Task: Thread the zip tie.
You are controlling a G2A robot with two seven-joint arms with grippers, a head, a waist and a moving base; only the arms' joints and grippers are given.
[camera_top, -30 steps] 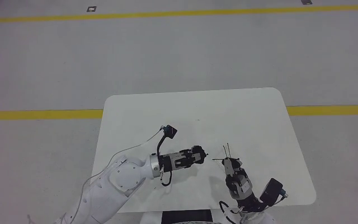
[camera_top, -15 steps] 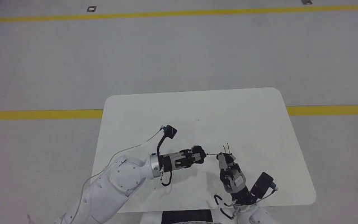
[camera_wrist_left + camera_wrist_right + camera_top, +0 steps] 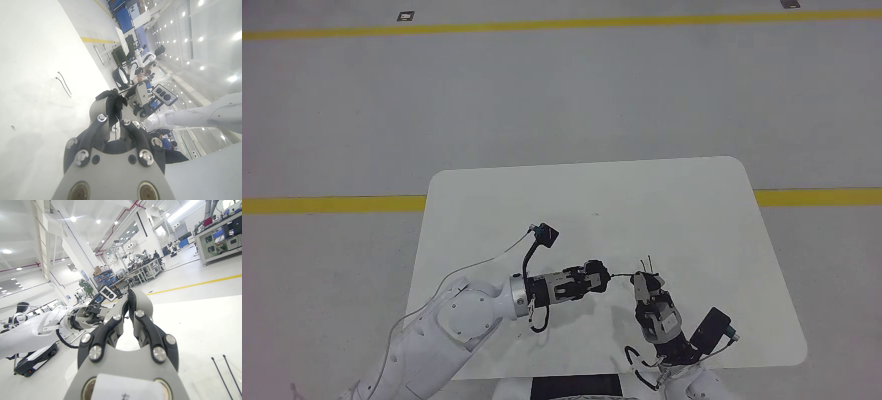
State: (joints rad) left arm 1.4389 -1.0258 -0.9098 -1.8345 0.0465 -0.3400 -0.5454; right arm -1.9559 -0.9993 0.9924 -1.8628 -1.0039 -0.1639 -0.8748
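A thin black zip tie (image 3: pixel 622 276) spans the small gap between my two grippers above the near part of the white table (image 3: pixel 692 200). My left gripper (image 3: pixel 600 275) comes in from the near left and is shut on a second tie, whose head meets the first one's tip. In the left wrist view its dark fingertips (image 3: pixel 113 102) are pressed together. My right gripper (image 3: pixel 640 282) holds the first tie from the near right. The right wrist view shows this gripper (image 3: pixel 129 293) shut, with the tie's tip (image 3: pixel 129 282) poking out past the fingertips.
Two spare zip ties (image 3: pixel 647 265) lie side by side on the table just beyond the right gripper; they also appear in the left wrist view (image 3: pixel 64 85) and the right wrist view (image 3: pixel 225 376). A yellow floor line (image 3: pixel 332 204) runs past the table.
Over the last second my right gripper moved left and slightly away from me, closing up to the left gripper. Since half a second ago both arms have kept still.
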